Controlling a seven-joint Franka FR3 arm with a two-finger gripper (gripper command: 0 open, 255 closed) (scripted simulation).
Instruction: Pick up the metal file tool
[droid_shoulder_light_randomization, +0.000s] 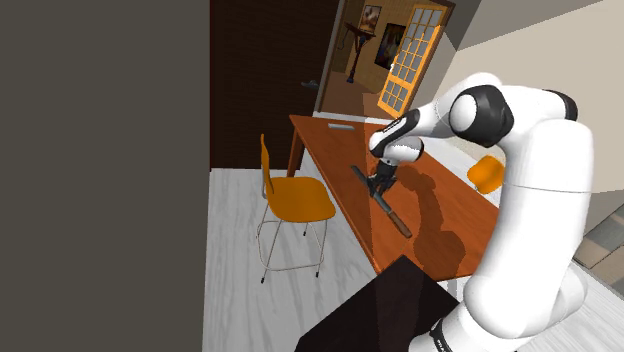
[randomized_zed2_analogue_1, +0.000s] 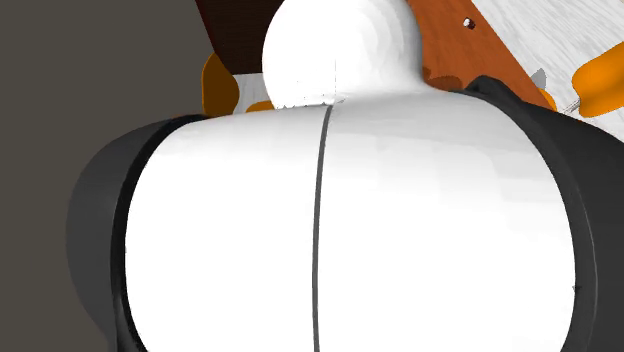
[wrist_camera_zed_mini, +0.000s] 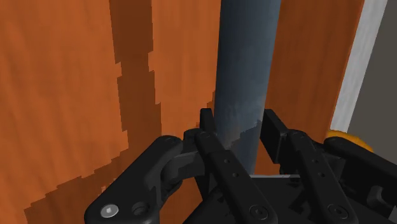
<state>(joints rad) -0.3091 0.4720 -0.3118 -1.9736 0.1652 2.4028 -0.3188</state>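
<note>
The long grey-blue metal file with a brown handle (droid_shoulder_light_randomization: 392, 212) is held just above the reddish-brown wooden table (droid_shoulder_light_randomization: 440, 215), and the all-black two-finger gripper (droid_shoulder_light_randomization: 381, 183) reaches it from straight above, wrist pointing down. In the wrist view the blade (wrist_camera_zed_mini: 245, 63) runs lengthwise between the fingers (wrist_camera_zed_mini: 207, 127), which flank its narrow width. Each pad meets an edge, so the gripper (wrist_camera_zed_mini: 240, 124) looks clamped on the file. The grip sits on the blade, away from the handle end, probably because the flat sides there suit parallel pads. The file appears to be just off the table (wrist_camera_zed_mini: 76, 76), near the edge where an orange chair (droid_shoulder_light_randomization: 295, 198) stands, so lifting has begun.
</note>
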